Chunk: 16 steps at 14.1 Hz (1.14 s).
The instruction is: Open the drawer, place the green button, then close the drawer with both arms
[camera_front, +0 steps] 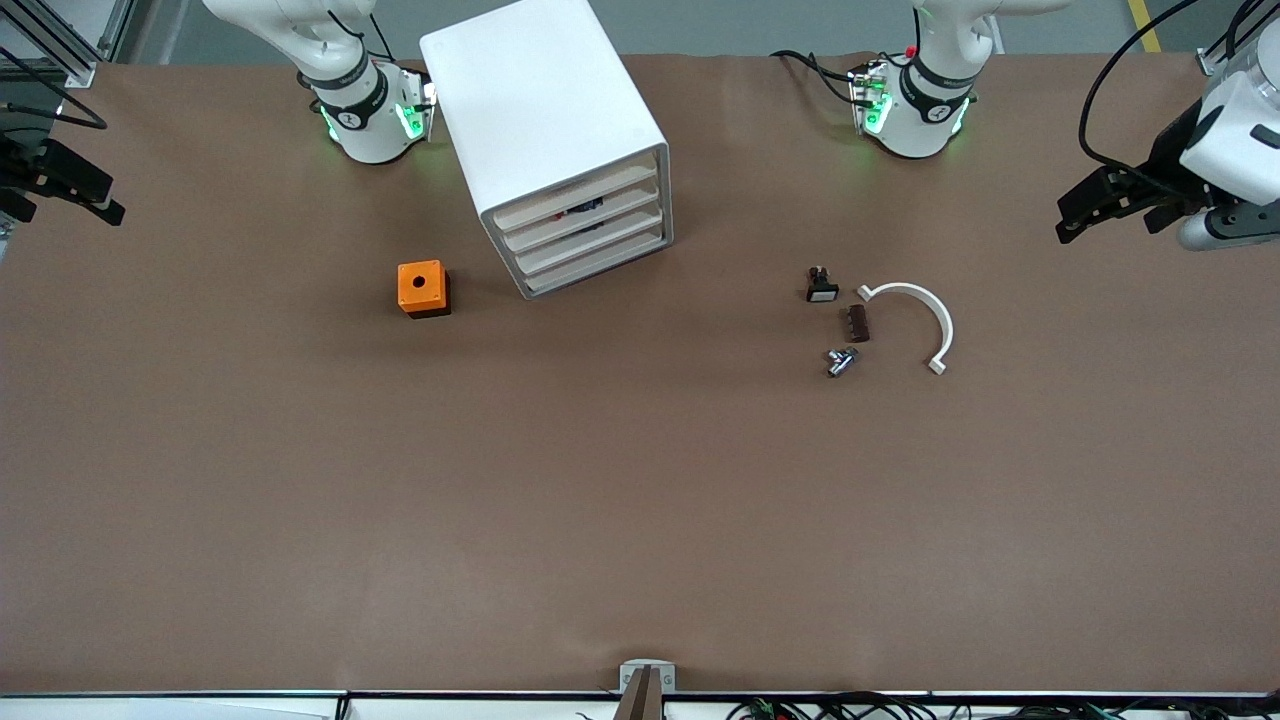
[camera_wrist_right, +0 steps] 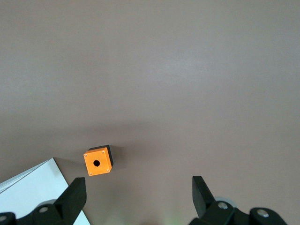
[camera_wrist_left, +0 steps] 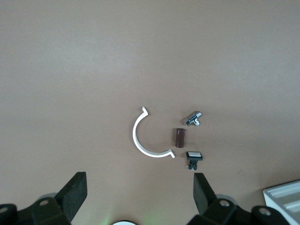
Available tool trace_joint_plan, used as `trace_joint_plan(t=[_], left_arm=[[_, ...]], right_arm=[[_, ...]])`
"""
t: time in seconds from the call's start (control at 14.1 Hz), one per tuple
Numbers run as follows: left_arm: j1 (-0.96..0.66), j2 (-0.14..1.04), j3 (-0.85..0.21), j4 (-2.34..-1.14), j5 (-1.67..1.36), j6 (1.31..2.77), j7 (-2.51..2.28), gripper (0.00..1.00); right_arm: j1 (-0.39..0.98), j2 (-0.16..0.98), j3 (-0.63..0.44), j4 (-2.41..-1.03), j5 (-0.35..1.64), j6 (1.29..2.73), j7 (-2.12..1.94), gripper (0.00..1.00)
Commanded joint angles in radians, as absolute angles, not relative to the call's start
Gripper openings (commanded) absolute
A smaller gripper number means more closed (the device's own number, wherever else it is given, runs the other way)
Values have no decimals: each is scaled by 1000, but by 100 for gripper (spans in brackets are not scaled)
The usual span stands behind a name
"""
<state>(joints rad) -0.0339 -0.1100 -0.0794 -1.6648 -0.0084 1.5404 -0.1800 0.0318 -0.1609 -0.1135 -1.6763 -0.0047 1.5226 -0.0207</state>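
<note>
Front view: white cabinet (camera_front: 558, 140), all four drawers shut; the button seems visible as a dark bit inside the upper drawer (camera_front: 578, 207), cannot tell for sure. Orange cube (camera_front: 422, 288) beside cabinet. Left gripper (camera_front: 1105, 203) and right gripper (camera_front: 60, 185) wait raised at the table ends. Left wrist view: left gripper (camera_wrist_left: 139, 193) wide, empty, white clip (camera_wrist_left: 146, 136) on the table under it. Right wrist view: right gripper (camera_wrist_right: 139, 196) wide, empty.

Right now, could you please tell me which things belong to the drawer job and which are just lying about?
Job: white cabinet, its four drawers shut; left tool, open, over the left arm's end of the table; right tool, open, over the right arm's end. No green button in sight.
Lying about: orange cube, black switch, brown block, metal fitting, white curved clip.
</note>
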Motion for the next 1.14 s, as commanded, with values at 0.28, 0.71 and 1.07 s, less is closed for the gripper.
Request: trace_joint_plan(t=[0.28,0.71,1.07], left_arm=[[-28,-143,-84,-1661,66,1500,-64,100],[-28,-103,-80,-1605,66,1493,-74,100],[-29,-103,-83,-1606,64,1480,-116,100]], right_arm=[[37,-187,-124,-1704,11,1525,-37,100],[34,-187,-127,-1704,25,1525,-38,100],[43,-187,-123,-1706,23,1517,-46,100]])
